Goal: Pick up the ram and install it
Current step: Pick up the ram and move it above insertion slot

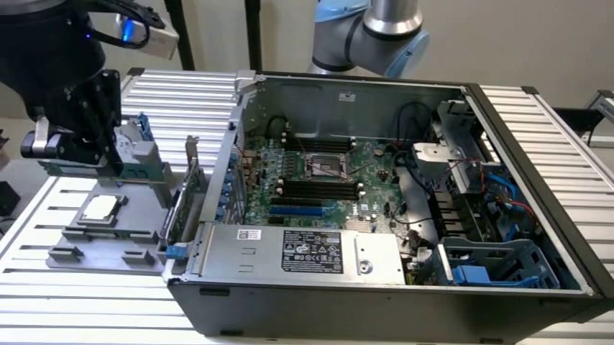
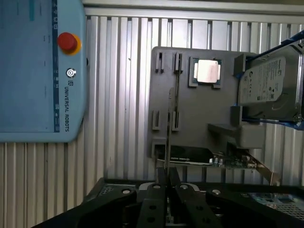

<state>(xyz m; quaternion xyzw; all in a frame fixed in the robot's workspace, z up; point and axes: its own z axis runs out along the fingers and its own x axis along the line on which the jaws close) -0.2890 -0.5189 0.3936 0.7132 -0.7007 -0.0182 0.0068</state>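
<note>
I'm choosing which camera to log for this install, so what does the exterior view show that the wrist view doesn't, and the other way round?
Exterior view's own: the open computer case, with its motherboard and power supply, to the exterior view's right of the gray tray. Wrist view's own: a teach pendant with a red button, lying on the slatted table. Shared: the gray tray, the processor sitting in it, and the gripper shut on the ram, a thin stick seen edge-on from the wrist.

A robotics lab: opened computer case (image 1: 384,309) on slatted bench (image 1: 86,302), teach pendant (image 2: 38,71) alongside.
</note>
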